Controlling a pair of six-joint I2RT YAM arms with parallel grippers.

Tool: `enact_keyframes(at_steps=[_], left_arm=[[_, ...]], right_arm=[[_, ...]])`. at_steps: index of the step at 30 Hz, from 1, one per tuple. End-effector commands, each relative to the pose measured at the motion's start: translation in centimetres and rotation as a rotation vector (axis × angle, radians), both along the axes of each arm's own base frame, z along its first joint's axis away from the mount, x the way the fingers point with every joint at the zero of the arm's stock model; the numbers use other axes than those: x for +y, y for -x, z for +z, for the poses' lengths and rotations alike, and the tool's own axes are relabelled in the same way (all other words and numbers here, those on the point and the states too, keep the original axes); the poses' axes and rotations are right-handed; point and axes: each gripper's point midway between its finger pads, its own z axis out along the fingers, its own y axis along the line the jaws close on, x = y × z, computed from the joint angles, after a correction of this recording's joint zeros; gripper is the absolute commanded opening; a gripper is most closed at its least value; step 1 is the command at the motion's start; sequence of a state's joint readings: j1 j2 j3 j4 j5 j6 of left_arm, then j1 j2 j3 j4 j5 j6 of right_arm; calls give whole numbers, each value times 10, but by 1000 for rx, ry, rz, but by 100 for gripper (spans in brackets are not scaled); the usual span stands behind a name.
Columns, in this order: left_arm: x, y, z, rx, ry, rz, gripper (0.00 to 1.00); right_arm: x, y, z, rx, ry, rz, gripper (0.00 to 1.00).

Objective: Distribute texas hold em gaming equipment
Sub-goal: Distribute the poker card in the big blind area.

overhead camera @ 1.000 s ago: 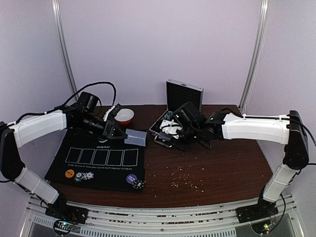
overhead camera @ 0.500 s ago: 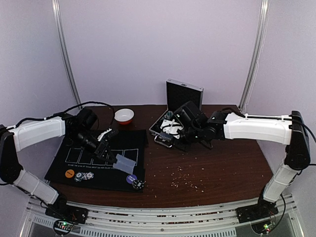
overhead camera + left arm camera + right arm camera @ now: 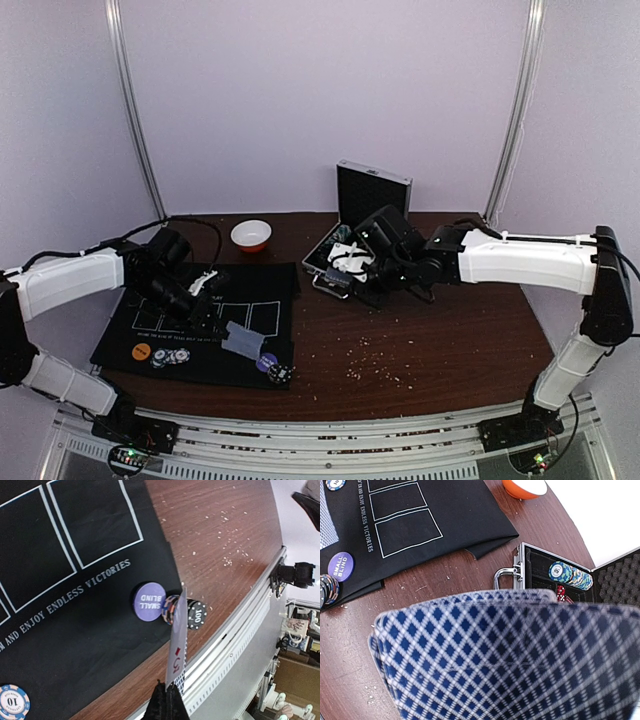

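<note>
Card (image 3: 178,647) moved nearer, in left jaws

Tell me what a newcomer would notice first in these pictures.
The left gripper pinches a single playing card above the black mat, close to the purple small-blind disc. The right gripper holds a blue-diamond-backed deck that fills its wrist view, beside the open case.

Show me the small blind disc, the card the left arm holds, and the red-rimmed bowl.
small blind disc (image 3: 150,601), left wrist view, centre of purple face.
held card (image 3: 178,635), left wrist view, white face above the red five.
red-rimmed bowl (image 3: 252,245), top view, red outer wall.
</note>
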State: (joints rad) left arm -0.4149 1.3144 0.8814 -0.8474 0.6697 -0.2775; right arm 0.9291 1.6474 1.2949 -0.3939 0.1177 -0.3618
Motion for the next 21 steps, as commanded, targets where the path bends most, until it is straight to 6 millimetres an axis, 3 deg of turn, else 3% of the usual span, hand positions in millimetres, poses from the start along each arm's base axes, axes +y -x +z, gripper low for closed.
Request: enact_keyframes(at_steps=[1, 5, 8, 13, 17, 21], left_arm=[[7, -16, 0, -47, -15, 76, 0], [19, -16, -11, -18, -56, 122, 0], [43, -43, 1, -66, -36, 302, 0], [114, -86, 19, -134, 21, 670, 0], [171, -89, 8, -106, 45, 935, 0], [243, -79, -8, -62, 61, 1282, 0]], right_arm=[[-5, 4, 13, -7, -37, -8, 41], [-6, 6, 13, -3, -42, -1, 41], [-6, 6, 13, -8, -42, 0, 41], [-3, 8, 14, -7, -58, 16, 41], [-4, 9, 10, -7, -65, 16, 41], [-4, 9, 7, -11, -76, 15, 41]])
